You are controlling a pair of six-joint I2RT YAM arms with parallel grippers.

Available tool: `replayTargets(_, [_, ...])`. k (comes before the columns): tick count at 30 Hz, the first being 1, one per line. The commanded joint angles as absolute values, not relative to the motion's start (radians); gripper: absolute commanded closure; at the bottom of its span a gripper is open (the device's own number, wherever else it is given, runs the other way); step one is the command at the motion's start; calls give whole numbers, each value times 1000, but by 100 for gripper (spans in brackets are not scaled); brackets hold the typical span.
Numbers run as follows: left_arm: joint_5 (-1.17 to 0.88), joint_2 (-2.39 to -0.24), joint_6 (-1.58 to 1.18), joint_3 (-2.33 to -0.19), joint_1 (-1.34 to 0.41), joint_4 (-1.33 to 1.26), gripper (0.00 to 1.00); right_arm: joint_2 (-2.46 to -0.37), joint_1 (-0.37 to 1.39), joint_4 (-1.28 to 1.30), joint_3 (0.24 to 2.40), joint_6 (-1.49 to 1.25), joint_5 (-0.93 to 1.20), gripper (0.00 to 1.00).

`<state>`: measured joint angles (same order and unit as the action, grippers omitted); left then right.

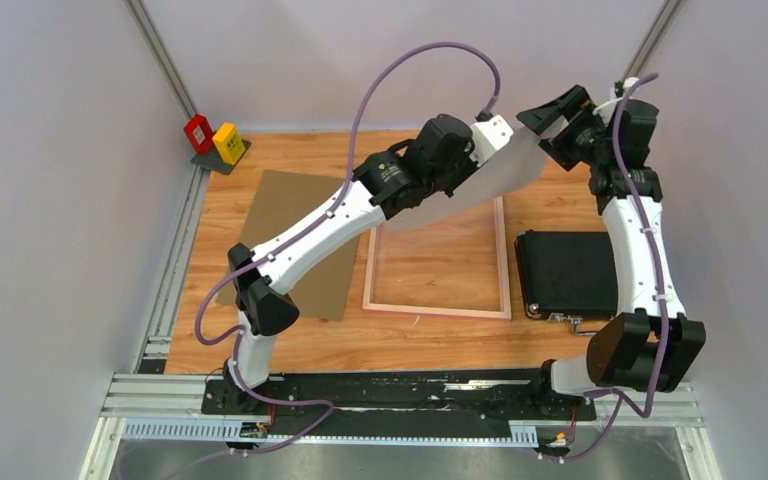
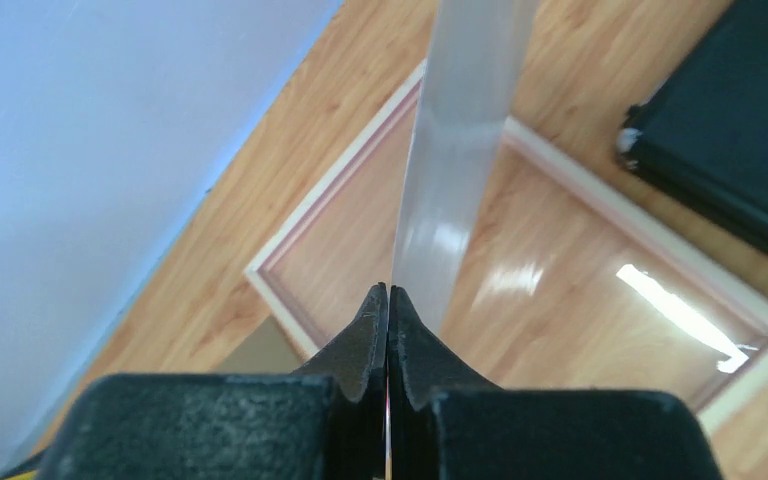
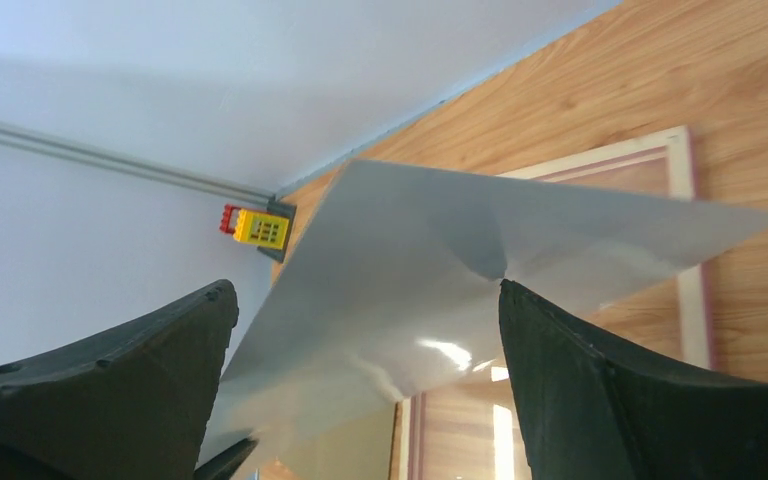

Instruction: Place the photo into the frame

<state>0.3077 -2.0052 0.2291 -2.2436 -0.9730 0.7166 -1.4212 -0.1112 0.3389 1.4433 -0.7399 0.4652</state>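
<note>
Above the frame [image 1: 438, 311], the photo [image 1: 508, 172] shows only its grey back.

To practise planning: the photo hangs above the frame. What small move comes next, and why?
Probably lower the photo flat into the frame: the left pincer grips it, tilted above the frame's far edge, and the right pincer stands open.
</note>
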Motion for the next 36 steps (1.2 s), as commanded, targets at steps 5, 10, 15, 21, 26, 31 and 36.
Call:
replayTargets(5, [-16, -1870, -72, -2310, -901, 792, 100, -1331, -262, 285, 1440, -767, 497, 0])
replayTargets(10, [-178, -1794, -171, -2206, -834, 751, 100, -1313, -314, 276, 1439, -752, 499, 0])
replayTargets(15, [-328, -1731, -253, -2102, -762, 675, 100, -1308, -327, 273, 1440, -723, 477, 0])
replayTargets(21, [-458, -1688, -370, -1996, -694, 594, 100, -1304, -333, 272, 1441, -689, 453, 0])
replayTargets(26, [-571, -1669, -511, -1896, -623, 472, 100, -1300, -341, 272, 1437, -680, 448, 0])
replayTargets(31, [-702, -1666, -710, -1750, -547, 300, 100, -1299, -343, 261, 1419, -679, 451, 0])
replayTargets(36, [-798, -1674, -929, -1581, -486, 34, 100, -1290, -343, 244, 1389, -685, 458, 0])
